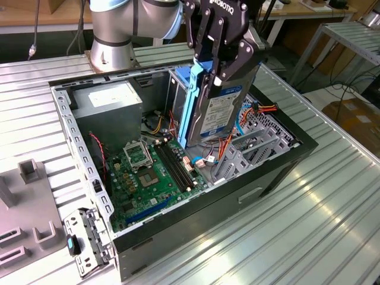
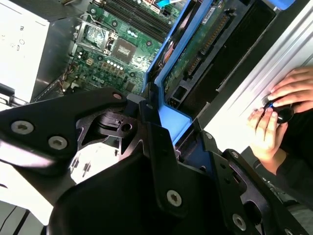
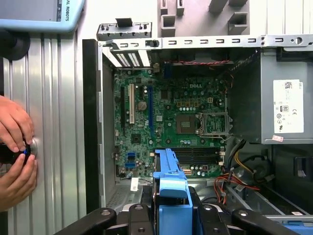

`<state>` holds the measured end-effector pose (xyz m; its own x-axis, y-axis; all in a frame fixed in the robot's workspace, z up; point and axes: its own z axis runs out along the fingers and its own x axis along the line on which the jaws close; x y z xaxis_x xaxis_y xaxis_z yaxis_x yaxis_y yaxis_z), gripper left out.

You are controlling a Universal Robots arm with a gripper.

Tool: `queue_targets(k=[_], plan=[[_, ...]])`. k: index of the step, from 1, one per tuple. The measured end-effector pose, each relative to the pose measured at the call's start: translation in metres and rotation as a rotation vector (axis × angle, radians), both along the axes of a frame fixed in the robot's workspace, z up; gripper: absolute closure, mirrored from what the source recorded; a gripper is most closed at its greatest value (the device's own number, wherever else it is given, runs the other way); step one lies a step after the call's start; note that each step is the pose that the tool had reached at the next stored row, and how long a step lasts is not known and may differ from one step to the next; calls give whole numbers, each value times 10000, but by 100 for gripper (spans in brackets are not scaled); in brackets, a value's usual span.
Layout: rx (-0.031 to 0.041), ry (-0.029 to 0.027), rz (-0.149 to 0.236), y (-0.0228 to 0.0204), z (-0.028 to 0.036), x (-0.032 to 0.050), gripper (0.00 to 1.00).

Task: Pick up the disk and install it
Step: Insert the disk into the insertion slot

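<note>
Blue plastic edging runs down the long side of the one disk (image 1: 217, 116), a dark metal slab with a white-and-blue label facing the exterior view's right. It stands on end, tilted a little. Its upper end is pinched between the two fingers of the gripper (image 1: 217, 80), which are closed against its faces. In the second wrist view the disk (image 2: 195, 51) shows its green circuit side. In the first wrist view its blue edging (image 3: 170, 183) sits between the black fingers.

The disk's lower end dips into the single open computer case (image 1: 196, 222), over the gap between the motherboard (image 1: 148, 172) and the metal drive bay on the exterior view's right. Whether that end touches anything there is hard to tell. One grey power supply (image 1: 113, 107) with a white sticker fills the far corner of the case. A bundle of orange and red cables (image 1: 262, 110) lies just beside the disk.

Outside the case, its metal expansion-slot latch (image 1: 89, 237), with a small blue tab, is swung open over the ribbed aluminium table (image 1: 297, 231), at the exterior view's left. A person's two hands (image 3: 15, 147) rest on the table, well apart from the case, around a small dark object.
</note>
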<state>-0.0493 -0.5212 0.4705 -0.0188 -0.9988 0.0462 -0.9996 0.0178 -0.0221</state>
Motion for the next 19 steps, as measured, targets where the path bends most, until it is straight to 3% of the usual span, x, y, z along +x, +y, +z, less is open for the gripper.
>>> queue_targets(k=[5,6,7,8,16,19], plan=[[1,0,0,-8,-3,73,63],[0,0,-1,-8,-5,183,63],[1,0,2,-8,-5,191,63],[0,0,0,-11,-11,314,63],[0,0,0,-17,-25,578,63],[0,0,1,-38,-34,650,63]])
